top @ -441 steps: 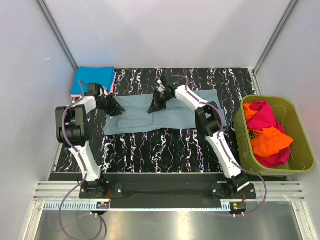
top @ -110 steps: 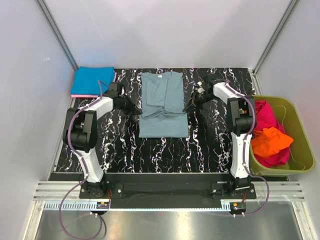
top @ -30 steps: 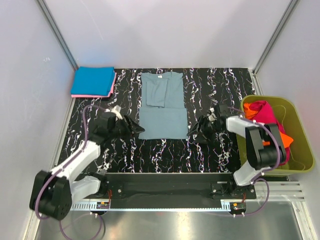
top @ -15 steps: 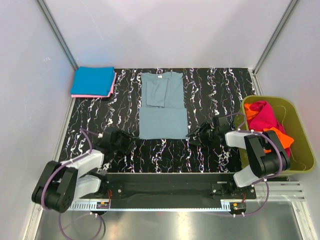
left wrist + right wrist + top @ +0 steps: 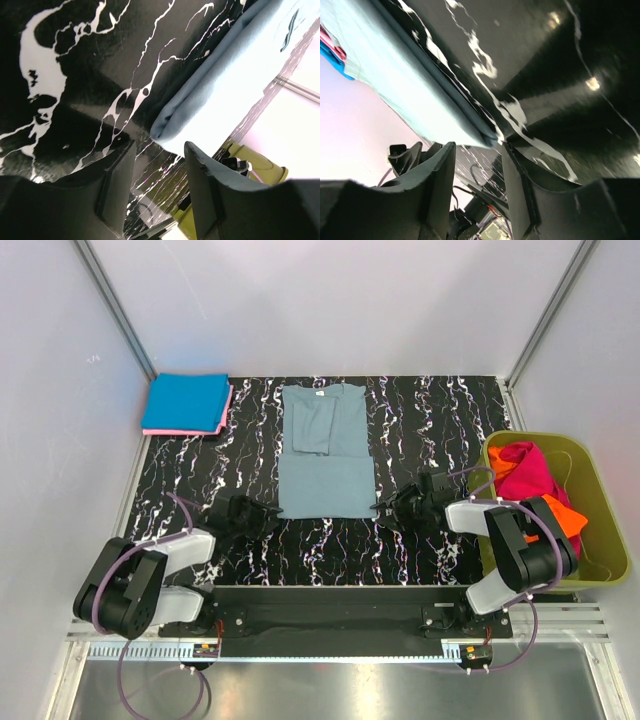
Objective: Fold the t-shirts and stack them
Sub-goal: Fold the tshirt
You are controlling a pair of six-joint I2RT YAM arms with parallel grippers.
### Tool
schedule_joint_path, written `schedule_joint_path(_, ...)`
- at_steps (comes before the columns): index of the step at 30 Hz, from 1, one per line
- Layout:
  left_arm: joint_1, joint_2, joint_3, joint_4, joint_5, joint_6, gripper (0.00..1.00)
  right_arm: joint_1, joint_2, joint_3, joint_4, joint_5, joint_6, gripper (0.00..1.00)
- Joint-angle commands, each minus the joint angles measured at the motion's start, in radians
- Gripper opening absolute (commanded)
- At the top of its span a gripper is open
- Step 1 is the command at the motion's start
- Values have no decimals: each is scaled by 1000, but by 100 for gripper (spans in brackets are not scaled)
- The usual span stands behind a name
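Item 1. Grey-blue t-shirt: lies flat at the middle of the table, folded into a long narrow rectangle with its sleeves turned in. The neck end points to the far edge and shows a small white label. The hem end is toward the arms.

Item 2. Left gripper: low over the table, just beside the near left corner of the grey-blue t-shirt. In the left wrist view its fingers stand apart. The rounded cloth corner lies just ahead of the gap, and nothing is clamped.

Item 3. Right gripper: low over the table, just beside the near right corner of the same shirt, mirroring the left. In the right wrist view its fingers stand apart. The layered cloth edge lies just beyond the tips, not pinched.

Item 4. Blue t-shirt: folded square at the far left corner of the table, well apart from the grey-blue one. It lies on top of a pink t-shirt, which shows only as a thin margin at the edges.

Item 5. Tub: olive green, standing off the right side of the table. It holds a crumpled magenta t-shirt and an orange t-shirt, both unfolded and heaped together.
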Motion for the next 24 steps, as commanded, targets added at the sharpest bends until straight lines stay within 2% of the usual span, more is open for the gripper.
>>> schedule_joint_path(1,-5,44,18,-14,-52,-17,48,-8,51,11,-17,148,18,50)
schedule_joint_path(11,-3,104,19,12,-44,-25,43,-5,87,11,-3,148,21,42)
schedule_joint_path(16,-5,140,18,40,-43,-30,36,-5,113,21,11,136,11,35)
schedule_joint_path(21,1,161,21,70,-38,-19,21,4,113,21,7,121,2,26)
schedule_joint_path(23,8,169,21,77,-29,-10,8,6,105,23,1,115,-8,20)
schedule_joint_path(24,11,170,21,78,-26,-5,2,6,102,24,-2,112,-12,14)
